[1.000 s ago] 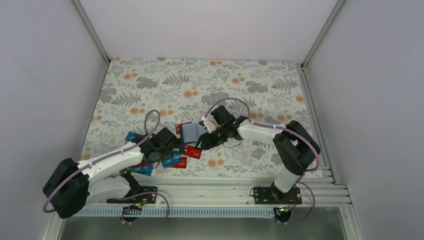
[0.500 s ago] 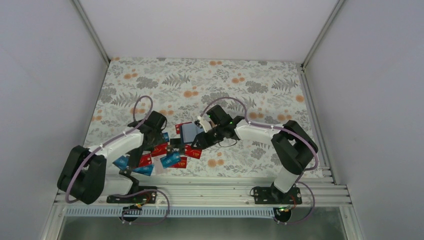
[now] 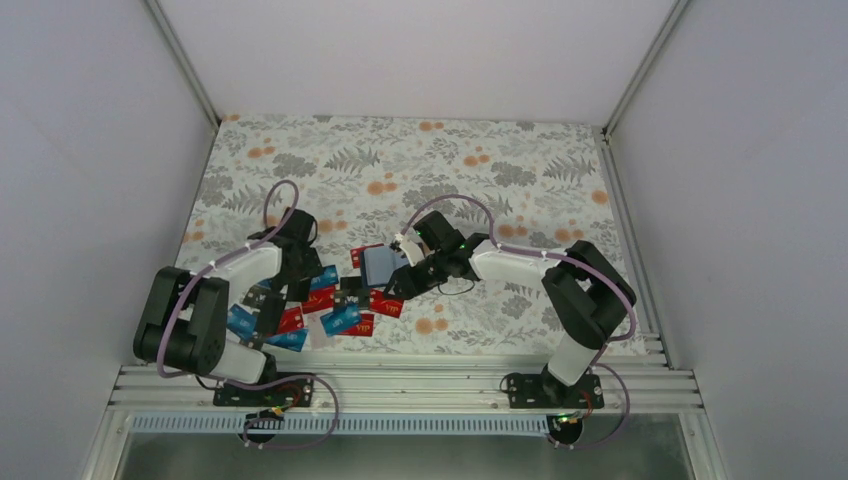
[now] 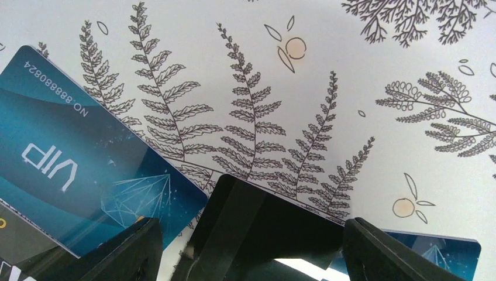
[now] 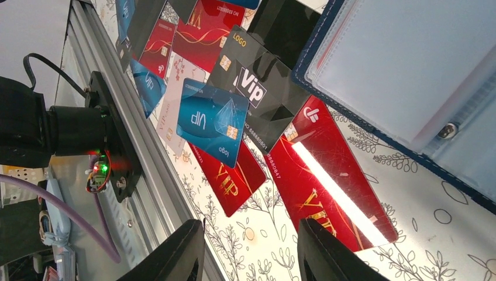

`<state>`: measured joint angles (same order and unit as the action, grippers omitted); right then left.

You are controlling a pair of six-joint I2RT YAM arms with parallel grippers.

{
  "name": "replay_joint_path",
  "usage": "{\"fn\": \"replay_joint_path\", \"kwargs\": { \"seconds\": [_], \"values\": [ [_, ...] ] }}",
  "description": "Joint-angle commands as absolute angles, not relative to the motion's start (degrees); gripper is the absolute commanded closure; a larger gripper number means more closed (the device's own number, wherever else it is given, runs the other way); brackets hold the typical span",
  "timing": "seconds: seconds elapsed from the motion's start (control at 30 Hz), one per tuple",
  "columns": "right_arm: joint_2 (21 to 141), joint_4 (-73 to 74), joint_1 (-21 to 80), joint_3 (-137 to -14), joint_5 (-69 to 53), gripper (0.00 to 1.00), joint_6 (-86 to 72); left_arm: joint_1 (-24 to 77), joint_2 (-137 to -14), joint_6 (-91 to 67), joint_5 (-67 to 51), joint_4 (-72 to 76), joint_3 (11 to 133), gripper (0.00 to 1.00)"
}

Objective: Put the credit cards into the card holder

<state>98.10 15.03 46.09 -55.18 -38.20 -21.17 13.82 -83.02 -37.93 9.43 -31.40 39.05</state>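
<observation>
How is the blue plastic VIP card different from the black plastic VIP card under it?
The blue plastic card is bright blue, the black plastic card dark. The blue card overlaps the black card's edge, lying on top. Blue's VIP letters are thin, black's bold. Both are chip-bearing rectangles lying flat.

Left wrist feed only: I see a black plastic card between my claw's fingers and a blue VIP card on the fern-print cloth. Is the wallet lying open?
Observer: Your feed doesn't show it. On the right wrist camera the dark navy-blue squarish card holder lies open, pale clear pockets facing up.
Operator: Is the right claw holding anything?
Observer: No. The right claw is open and empty.
Operator: Where's the holder from my claw?
Observer: From above, it lies right of the left claw, across a spread of red, blue and black plastic cards.
</observation>
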Motion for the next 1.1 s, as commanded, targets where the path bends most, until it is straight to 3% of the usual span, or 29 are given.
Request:
{"fn": "replay_joint_path", "kwargs": {
  "seconds": [0.0,0.17,0.63,1.07],
  "values": [
    [98.9,14.8,46.4,-54.8,-37.4,0.58,-19.5,13.9,-85.0,-36.9,1.0,-26.8,34.3,0.28],
    [99.2,14.8,46.0,-54.7,-37.4,0.58,-19.2,19.2,-85.4,-40.1,-0.1,-26.2,32.3,0.43],
    [97.0,14.2,45.1,-51.6,-36.8,0.59,-19.7,38.9,-85.3,-53.7,-3.9,-26.6,33.1,0.44],
    [95.9,12.2,45.1,-48.5,-37.6,0.58,-21.4,48.1,-83.7,-61.0,-4.6,-25.7,29.4,0.44]
  ]
}}
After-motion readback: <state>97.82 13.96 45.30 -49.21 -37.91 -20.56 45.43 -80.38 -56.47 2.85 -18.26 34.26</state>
